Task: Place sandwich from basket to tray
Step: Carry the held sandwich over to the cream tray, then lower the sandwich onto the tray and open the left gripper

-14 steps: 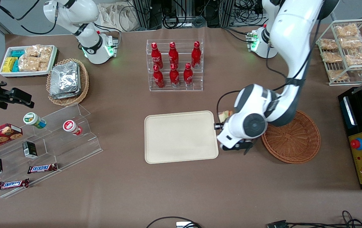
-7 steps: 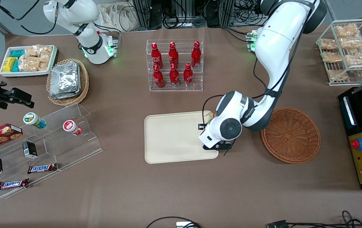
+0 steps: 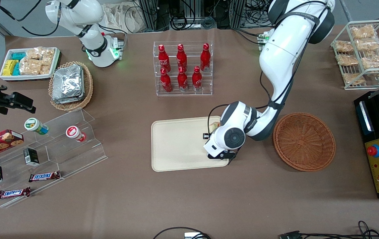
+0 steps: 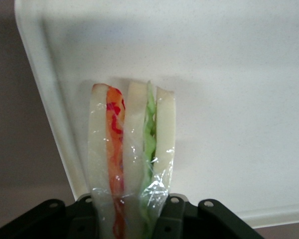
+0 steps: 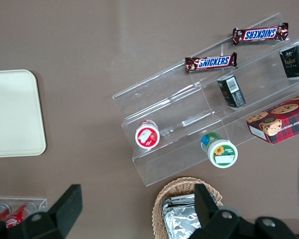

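The sandwich [image 4: 132, 144], a wrapped wedge of pale bread with orange-red and green layers, is held between my left gripper's fingers [image 4: 172, 216]. The gripper [image 4: 132, 221] is shut on it over the cream tray [image 4: 229, 74], close to the tray's rim. In the front view the gripper [image 3: 213, 132] sits under the white wrist, above the tray [image 3: 179, 146] at its edge nearest the basket, and only a sliver of the sandwich [image 3: 214, 125] shows. The reddish-brown wicker basket [image 3: 303, 141] lies beside the tray with nothing in it.
A clear rack of red bottles [image 3: 182, 68] stands farther from the front camera than the tray. An acrylic step stand [image 3: 60, 142] with snacks and a tan basket of foil packs [image 3: 71, 84] lie toward the parked arm's end. A wire rack [image 3: 365, 53] and a black control box [image 3: 378, 142] lie toward the working arm's end.
The left arm has carried the sandwich from beside the basket to above the tray's near-basket edge. The basket is now fully uncovered.
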